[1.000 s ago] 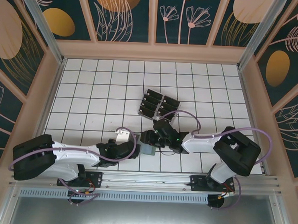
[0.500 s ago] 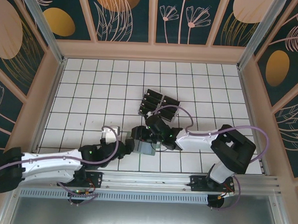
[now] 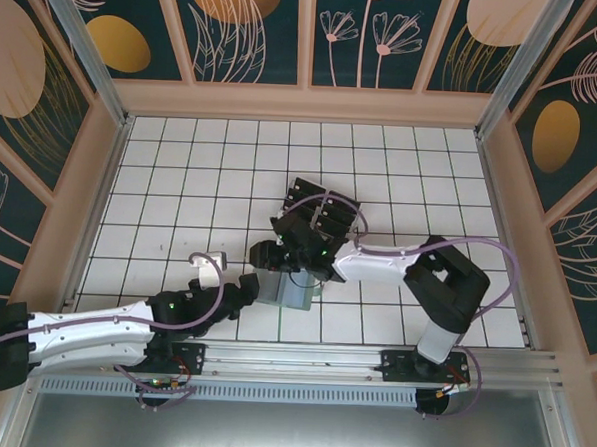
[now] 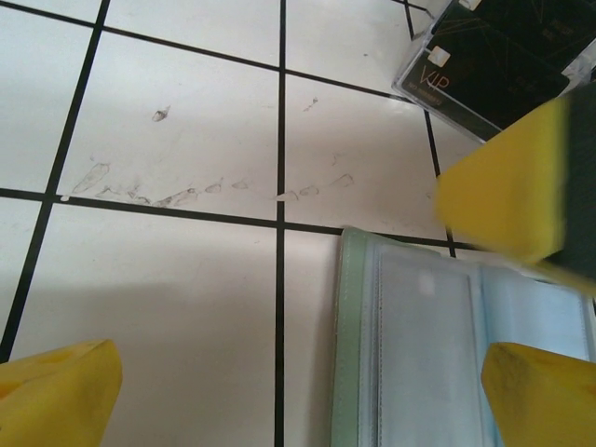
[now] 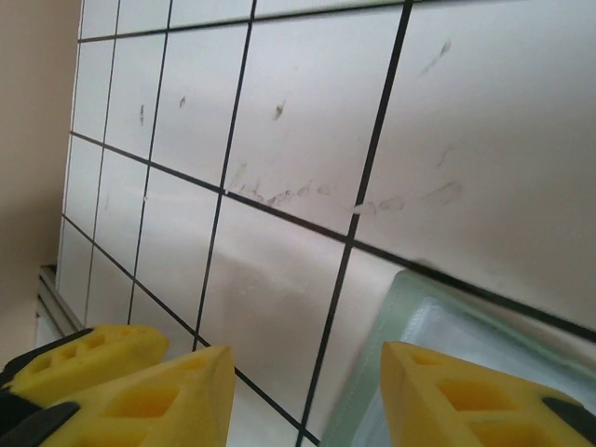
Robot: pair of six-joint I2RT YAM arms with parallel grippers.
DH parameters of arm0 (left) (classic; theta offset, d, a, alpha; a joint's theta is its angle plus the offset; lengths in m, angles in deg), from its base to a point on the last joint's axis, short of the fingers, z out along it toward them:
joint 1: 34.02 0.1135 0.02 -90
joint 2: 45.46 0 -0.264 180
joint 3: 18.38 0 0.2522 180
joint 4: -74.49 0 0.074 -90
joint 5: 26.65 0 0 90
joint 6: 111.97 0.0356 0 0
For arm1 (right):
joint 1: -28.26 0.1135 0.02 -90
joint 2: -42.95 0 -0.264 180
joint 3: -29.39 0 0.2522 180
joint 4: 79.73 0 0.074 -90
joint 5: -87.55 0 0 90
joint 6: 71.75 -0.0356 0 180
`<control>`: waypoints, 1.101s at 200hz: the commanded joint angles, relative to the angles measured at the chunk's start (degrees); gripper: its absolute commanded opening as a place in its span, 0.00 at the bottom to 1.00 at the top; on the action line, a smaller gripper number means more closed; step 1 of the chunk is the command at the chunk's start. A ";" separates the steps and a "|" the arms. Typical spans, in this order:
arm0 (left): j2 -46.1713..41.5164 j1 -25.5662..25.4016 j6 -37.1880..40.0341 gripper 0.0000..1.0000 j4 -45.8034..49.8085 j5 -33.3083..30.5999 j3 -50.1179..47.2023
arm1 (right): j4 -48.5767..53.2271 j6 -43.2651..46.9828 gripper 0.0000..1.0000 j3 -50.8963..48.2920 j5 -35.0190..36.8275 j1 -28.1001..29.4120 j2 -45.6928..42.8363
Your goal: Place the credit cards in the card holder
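- Lying unfolded on the white tiled worktop [image 3: 180, 197], the sage-green card holder [image 3: 297, 296] sits near the front edge, between the two arms' ends. Its inner face shows clear plastic pockets [image 4: 424, 354]. What the pockets hold cannot be told.
- The credit cards [image 3: 319, 210], all black, are bunched in two short rows farther back on the worktop, apart from the card holder and beyond it.
- In the left wrist view, the nearest card [image 4: 498, 56] sits behind a clear plastic rim [image 4: 438, 107]. It carries the gold word "VIP" along one corner, and no other writing is legible.
- The left gripper [image 3: 253, 289] is released, its yellow fingers [image 4: 56, 391] spread wide. It hovers just beside the card holder's left edge with nothing between the pads, and that edge [image 4: 354, 354] runs up through the gap.
- The right gripper [image 3: 272, 254] is also released, its yellow fingers [image 5: 466, 396] parted and holding nothing. It hangs over the tiles at the card holder's far left corner, between the holder and the cards.
- In the right wrist view, the holder's pale green corner [image 5: 438, 321] lies just ahead of the right-hand finger.
- One right-arm finger [image 4: 512, 186] shows blurred above the holder in the left wrist view.
- Faint grey scuff marks [image 4: 186, 191] run along a black grout line next to the holder.
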 commanded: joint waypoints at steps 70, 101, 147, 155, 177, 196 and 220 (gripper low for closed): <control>8.38 0.94 2.39 0.99 -2.54 -0.46 4.64 | 33.13 31.92 0.44 10.86 17.80 -15.13 -12.99; 10.52 5.79 6.69 0.99 -3.97 3.12 6.36 | 36.20 37.21 0.43 12.40 20.28 -16.08 -11.28; 12.38 11.58 12.63 0.99 -4.66 6.09 8.90 | 37.00 40.89 0.41 13.28 23.43 -16.09 -8.19; 13.04 12.78 13.54 0.99 -5.03 7.29 9.21 | 37.02 41.32 0.40 13.41 23.81 -16.08 -7.60; 14.65 16.18 16.00 0.99 -6.32 10.91 10.09 | 37.01 41.75 0.40 13.62 23.93 -16.08 -6.26; 16.44 19.36 18.21 0.99 -8.07 14.22 10.78 | 36.76 42.13 0.40 13.78 24.55 -16.08 -5.12; 19.62 23.15 20.41 0.99 -9.52 18.79 12.28 | 36.26 42.55 0.39 14.01 25.35 -16.08 -3.57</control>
